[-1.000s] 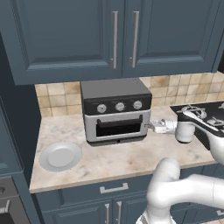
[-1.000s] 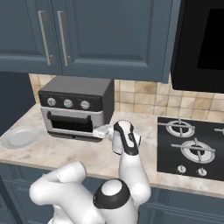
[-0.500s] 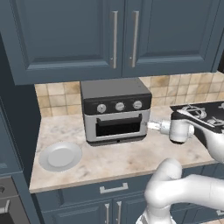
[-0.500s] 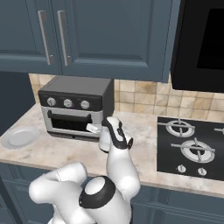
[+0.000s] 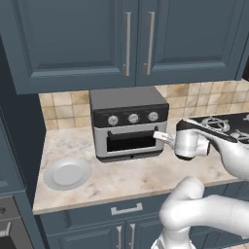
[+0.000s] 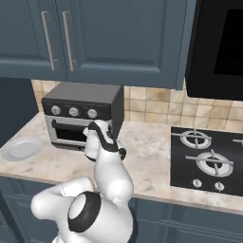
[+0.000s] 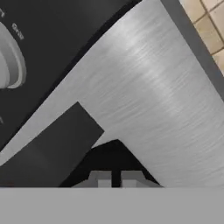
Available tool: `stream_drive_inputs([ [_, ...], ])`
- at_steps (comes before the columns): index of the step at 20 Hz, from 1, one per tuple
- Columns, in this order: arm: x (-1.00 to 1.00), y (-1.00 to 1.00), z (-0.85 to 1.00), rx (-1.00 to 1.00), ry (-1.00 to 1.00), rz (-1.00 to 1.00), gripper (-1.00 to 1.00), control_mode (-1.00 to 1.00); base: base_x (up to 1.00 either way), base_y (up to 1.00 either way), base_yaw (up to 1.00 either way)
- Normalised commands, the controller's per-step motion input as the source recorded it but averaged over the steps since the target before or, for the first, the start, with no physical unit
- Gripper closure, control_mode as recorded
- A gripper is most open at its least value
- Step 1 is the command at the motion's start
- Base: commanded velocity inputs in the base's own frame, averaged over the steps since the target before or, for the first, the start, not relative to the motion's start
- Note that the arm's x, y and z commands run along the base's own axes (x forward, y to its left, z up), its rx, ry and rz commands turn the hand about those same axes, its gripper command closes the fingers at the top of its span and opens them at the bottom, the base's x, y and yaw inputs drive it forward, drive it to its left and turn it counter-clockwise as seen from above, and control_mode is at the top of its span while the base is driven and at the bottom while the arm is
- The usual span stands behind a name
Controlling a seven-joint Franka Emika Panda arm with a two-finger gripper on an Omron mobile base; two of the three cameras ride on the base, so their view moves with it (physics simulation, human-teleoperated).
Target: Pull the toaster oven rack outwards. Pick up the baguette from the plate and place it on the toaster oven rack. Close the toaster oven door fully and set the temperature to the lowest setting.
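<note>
The toaster oven stands at the back of the counter. Its door is upright against the front, window dark. My gripper hovers at the door's upper right corner, just under the right-hand knob. In the hand view its fingertips sit nearly together with nothing between them, close to the brushed silver front, and a knob shows at the upper left. The white plate lies bare on the counter, left of the oven. The baguette and the rack are hidden.
A black gas hob lies to the right of the oven, under my forearm in the left base view. Dark blue wall cabinets hang above. Marble counter stretches in front of the oven.
My gripper has travelled left from beside the hob to the oven's front right corner. Oven and plate have not moved.
</note>
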Motion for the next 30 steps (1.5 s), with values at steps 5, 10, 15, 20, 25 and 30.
stream_drive_inputs([
  [5, 0.00, -0.29, 1.00, 0.00, 0.43, 0.00, 1.00, -1.00, 0.00, 0.00, 0.00],
  [10, -0.02, -0.43, 0.91, -0.08, 0.48, 0.01, 1.00, -1.00, 0.00, 0.00, 0.00],
  [15, -0.05, -0.51, 0.95, -0.06, 0.42, 0.00, 1.00, -1.00, 0.00, 0.00, 0.00],
  [20, -0.17, -0.62, 1.00, -0.04, 0.39, 0.00, 1.00, -1.00, 0.00, 0.00, 0.00],
  [25, -0.39, -0.71, 0.96, -0.04, 0.36, 0.00, 1.00, -1.00, 0.00, 0.00, 0.00],
  [30, -0.67, -0.64, 0.45, 0.00, 0.12, -0.09, 1.00, -1.00, 0.00, 0.00, 0.00],
])
